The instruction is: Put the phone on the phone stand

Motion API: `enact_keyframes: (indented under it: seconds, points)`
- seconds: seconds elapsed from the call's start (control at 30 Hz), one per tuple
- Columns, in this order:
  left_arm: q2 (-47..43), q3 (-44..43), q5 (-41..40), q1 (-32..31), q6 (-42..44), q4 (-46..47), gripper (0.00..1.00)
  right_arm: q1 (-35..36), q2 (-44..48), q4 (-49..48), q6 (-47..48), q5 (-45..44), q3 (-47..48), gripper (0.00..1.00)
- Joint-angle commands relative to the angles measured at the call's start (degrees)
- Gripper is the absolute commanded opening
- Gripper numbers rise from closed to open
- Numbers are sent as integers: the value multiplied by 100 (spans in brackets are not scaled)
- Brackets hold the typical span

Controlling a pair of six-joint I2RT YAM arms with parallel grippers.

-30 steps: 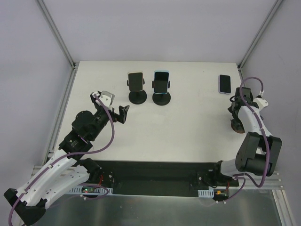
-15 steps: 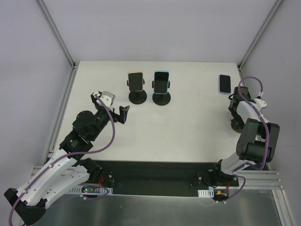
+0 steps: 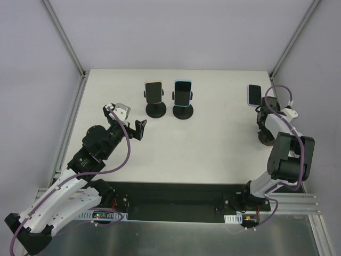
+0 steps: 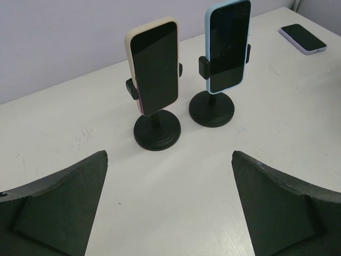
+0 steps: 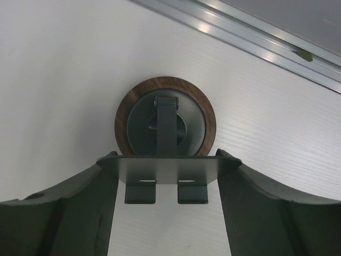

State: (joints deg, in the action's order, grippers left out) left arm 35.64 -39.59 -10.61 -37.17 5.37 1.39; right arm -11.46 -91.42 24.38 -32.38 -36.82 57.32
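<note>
Pinching the empty phone stand [image 5: 165, 125] by the side edges of its cradle plate, the right gripper [image 5: 167, 162] sits near the table's [image 3: 213, 144] right edge. Just beyond it, the lilac-cased phone [image 3: 254, 95] lies flat on the table, apart from the stand. Well to the left, the left gripper [image 4: 168, 170] hangs with jaws spread wide, facing two occupied stands [image 4: 157, 130].

two occupied stands [image 4: 156, 130] side by side; loose phone [image 3: 254, 95] far right (flat), empty stand [image 5: 139, 125] before it

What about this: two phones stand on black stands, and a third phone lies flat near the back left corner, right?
Wrong side: the third phone lies flat near the back right corner, as the top external view shows. The rest holds.
</note>
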Motion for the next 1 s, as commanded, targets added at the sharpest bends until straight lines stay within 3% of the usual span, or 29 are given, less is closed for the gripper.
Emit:
enact_keyframes:
  seconds: [0.0, 0.13, 0.23, 0.3, 0.43, 0.67, 0.97]
  points:
    - [22, -4, 86, -36, 52, 204, 99, 776, -25, -740, 853, 173, 209, 5]
    - [31, 4, 77, -45, 52, 204, 99, 1461, -209, -2047, 2696, 1227, 393, 1]
    - [57, 4, 51, -36, 79, 204, 99, 1849, -551, -2612, 3412, 2317, 727, 1]
    - [66, -4, 59, -36, 70, 204, 99, 2016, -947, -2553, 3931, 3193, 1042, 1]
    - [101, 4, 59, -36, 87, 195, 99, 2210, -1370, -2333, 4126, 4111, 1781, 1]
    - [136, -4, 85, -27, 88, 195, 99, 2587, -1703, -2061, 4336, 4157, 2159, 1]
    - [128, -4, 85, -27, 88, 195, 99, 3115, -1713, -1568, 3959, 2568, 2240, 1]
